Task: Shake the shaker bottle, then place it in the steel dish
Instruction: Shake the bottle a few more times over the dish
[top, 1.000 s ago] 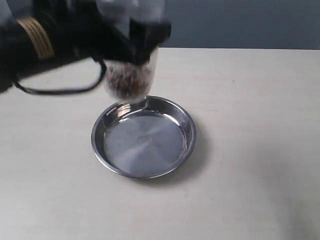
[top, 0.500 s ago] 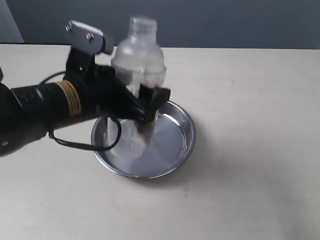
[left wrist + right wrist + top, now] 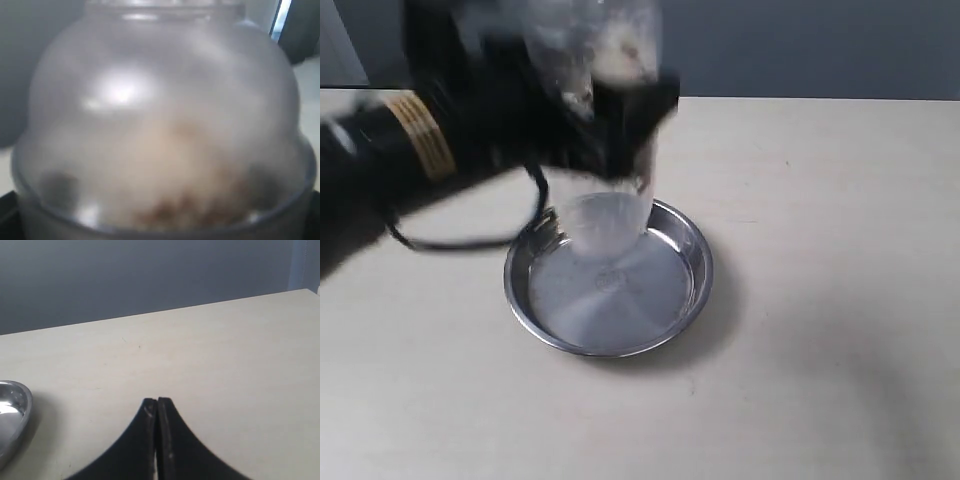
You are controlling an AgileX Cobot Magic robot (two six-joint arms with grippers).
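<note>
left gripper (image 3: 620,125) clamps the shaker bottle (image 3: 605,215) between its fingers, above the steel dish (image 3: 665,300).

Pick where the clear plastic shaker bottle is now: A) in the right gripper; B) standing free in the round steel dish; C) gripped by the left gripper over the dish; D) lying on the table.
C: the left gripper clamps the motion-blurred shaker bottle above the steel dish.
</note>
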